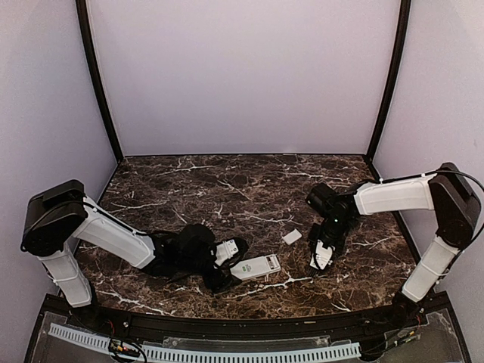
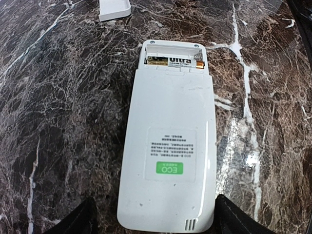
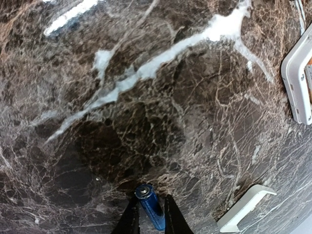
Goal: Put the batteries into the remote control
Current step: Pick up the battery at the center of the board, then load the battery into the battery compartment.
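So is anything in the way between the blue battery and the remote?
Nothing visible. The right gripper holds the blue battery beside the open end of the remote control. The small white plate lies flat nearby, off the straight path.

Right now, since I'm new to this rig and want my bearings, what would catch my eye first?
The white remote control lies back-up on the dark marble table. Its compartment is open, with one Ultra-labelled battery seated inside. The right arm's jaws pinch a blue battery over the marble. A small white plate, likely the battery cover, lies loose between the remote and that arm.
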